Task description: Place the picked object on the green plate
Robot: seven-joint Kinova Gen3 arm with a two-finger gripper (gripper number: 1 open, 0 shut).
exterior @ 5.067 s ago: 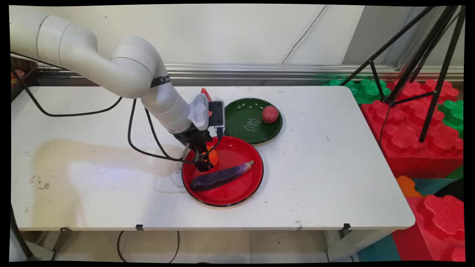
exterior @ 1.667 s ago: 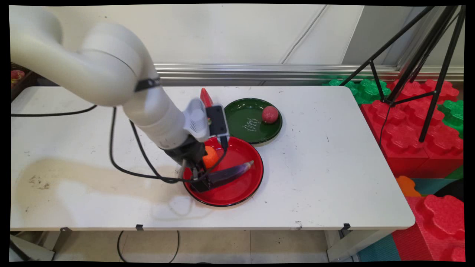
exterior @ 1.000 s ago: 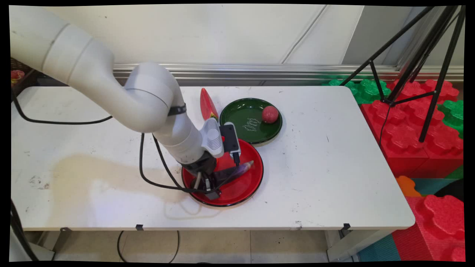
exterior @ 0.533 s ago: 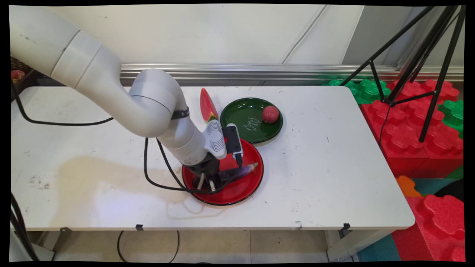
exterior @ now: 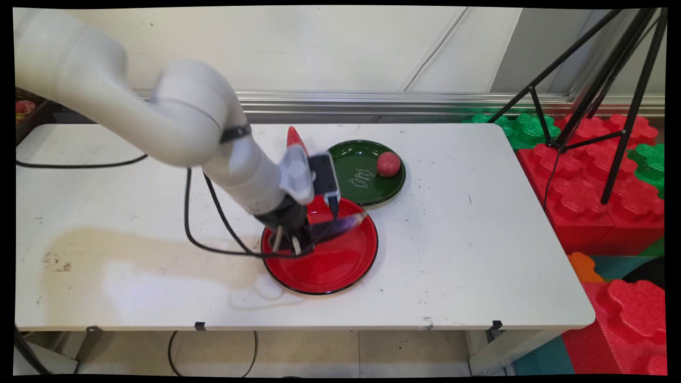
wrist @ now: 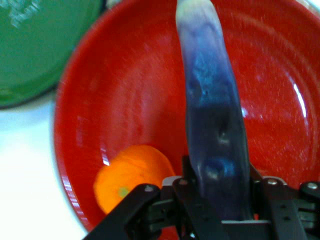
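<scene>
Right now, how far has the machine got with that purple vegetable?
Done: the end effector is shut on the eggplant's thick end. In hand: it holds the eggplant over the red plate, where an orange fruit lies. Left: the eggplant is not yet set down anywhere; the green plate beside it holds a red ball.

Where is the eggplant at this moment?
In the main view the eggplant is held in the gripper, lifted above the red plate, near the table's middle, just in front of the green plate.
</scene>
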